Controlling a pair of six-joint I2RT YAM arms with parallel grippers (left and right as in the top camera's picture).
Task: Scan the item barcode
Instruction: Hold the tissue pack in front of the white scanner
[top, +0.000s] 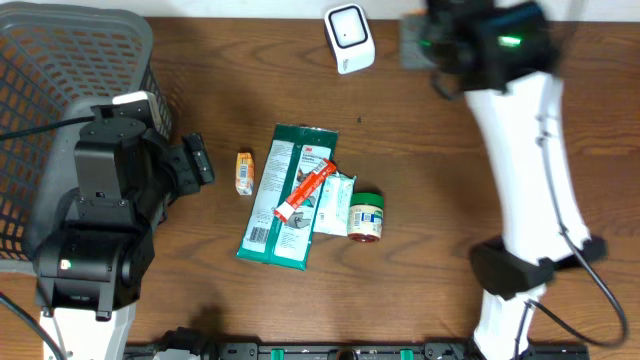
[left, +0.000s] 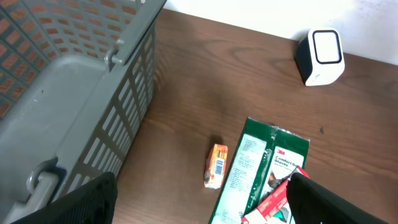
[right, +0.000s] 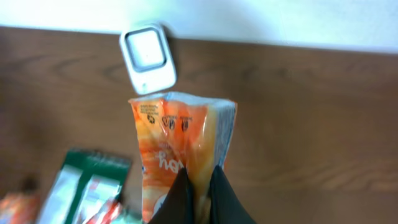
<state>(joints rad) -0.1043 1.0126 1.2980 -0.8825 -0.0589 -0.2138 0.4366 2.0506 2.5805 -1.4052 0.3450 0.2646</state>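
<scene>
An orange packet (right: 180, 140) is pinched between the closed fingers of the right gripper (right: 199, 193). It is held above the wooden table (right: 311, 124), near the white barcode scanner (right: 147, 57). The left gripper (left: 203, 180) is spread wide and empty, close to a small orange box (left: 216, 163) and beside the grey basket (left: 74, 93).

Soft even light, faint shadows; orange packet (right: 177, 143) blurry up close.
</scene>
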